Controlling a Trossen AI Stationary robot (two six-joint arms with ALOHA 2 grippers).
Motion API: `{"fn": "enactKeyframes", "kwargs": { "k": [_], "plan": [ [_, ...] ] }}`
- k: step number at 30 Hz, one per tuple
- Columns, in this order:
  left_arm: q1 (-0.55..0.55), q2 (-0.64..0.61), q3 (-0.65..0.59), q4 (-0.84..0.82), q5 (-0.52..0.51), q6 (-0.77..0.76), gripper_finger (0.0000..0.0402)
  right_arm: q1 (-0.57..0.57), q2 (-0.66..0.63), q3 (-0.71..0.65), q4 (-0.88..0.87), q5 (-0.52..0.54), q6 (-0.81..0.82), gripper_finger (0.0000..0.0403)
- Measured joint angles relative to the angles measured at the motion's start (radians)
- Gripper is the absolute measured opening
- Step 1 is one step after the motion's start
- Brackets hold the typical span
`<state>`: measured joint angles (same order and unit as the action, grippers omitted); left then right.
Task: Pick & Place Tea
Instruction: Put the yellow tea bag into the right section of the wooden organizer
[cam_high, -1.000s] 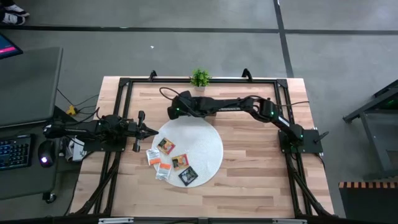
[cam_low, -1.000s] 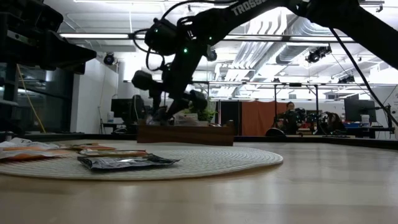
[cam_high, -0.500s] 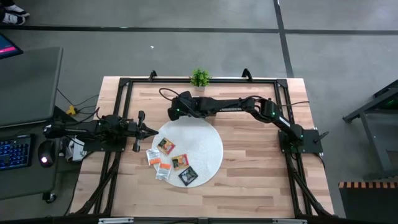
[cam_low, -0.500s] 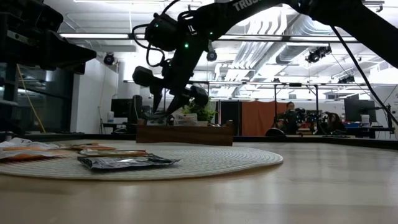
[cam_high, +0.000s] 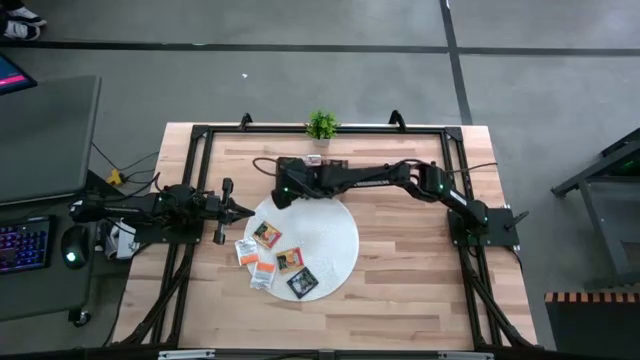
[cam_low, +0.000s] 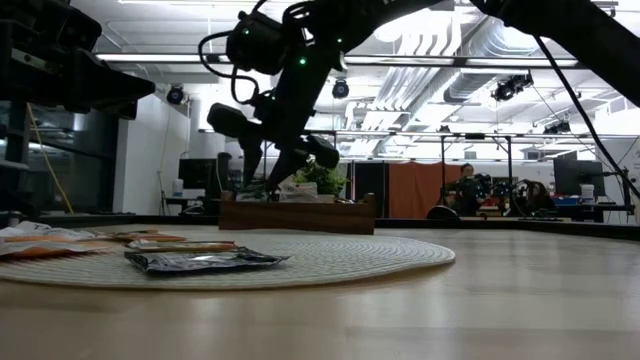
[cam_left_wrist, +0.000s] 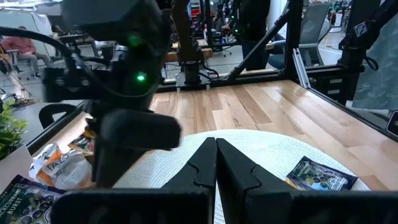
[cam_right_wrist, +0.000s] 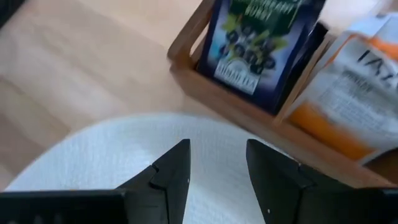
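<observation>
Several tea sachets lie flat on the left part of the round white mat; the nearest is a black one. More sachets stand in the brown wooden tray, a dark blue one beside a white and orange one. My right gripper hangs open and empty over the mat's far edge, just on the near side of the tray, pointing slantwise down. My left gripper is shut and level at the mat's left edge.
A small green plant stands at the table's far edge behind the tray. A black frame runs round the tabletop. Bare wood lies to the right of the mat.
My right gripper has drawn back from over the tray toward the table's near edge, and now hangs over the mat's far edge. Its fingers have stayed open with nothing between them.
</observation>
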<state>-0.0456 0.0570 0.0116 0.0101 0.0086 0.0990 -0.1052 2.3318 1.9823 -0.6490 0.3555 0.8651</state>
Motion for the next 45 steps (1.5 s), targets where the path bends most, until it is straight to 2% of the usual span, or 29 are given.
{"fn": "enactKeyframes", "kwargs": {
  "k": [9, 15, 24, 30, 36, 41, 45],
  "plan": [
    [0.000, 0.000, 0.000, 0.000, 0.000, 0.000, 0.0001, 0.024, -0.018, 0.000, -0.036, -0.046, -0.043, 0.0152],
    [0.000, 0.000, 0.000, 0.000, 0.000, 0.000, 0.0001, 0.050, -0.058, 0.000, -0.061, -0.118, -0.143, 0.0152],
    [0.000, 0.000, 0.000, 0.000, 0.000, 0.000, 0.0001, 0.143, -0.091, 0.000, -0.093, -0.374, -0.432, 0.0152],
    [0.000, 0.000, 0.000, 0.000, 0.000, 0.000, 0.0001, 0.192, -0.092, 0.000, -0.116, -0.448, -0.674, 0.0152],
    [0.000, 0.000, 0.000, 0.000, 0.000, 0.000, 0.0001, 0.215, -0.083, 0.000, -0.094, -0.584, -0.912, 0.0158],
    [0.000, 0.000, 0.000, 0.000, 0.000, 0.000, 0.0001, 0.227, -0.049, 0.000, -0.085, -0.590, -0.978, 0.0198],
    [0.000, 0.000, 0.000, 0.000, 0.000, 0.000, 0.0001, 0.227, -0.014, -0.002, -0.063, -0.536, -0.979, 0.0230]
  ]
}}
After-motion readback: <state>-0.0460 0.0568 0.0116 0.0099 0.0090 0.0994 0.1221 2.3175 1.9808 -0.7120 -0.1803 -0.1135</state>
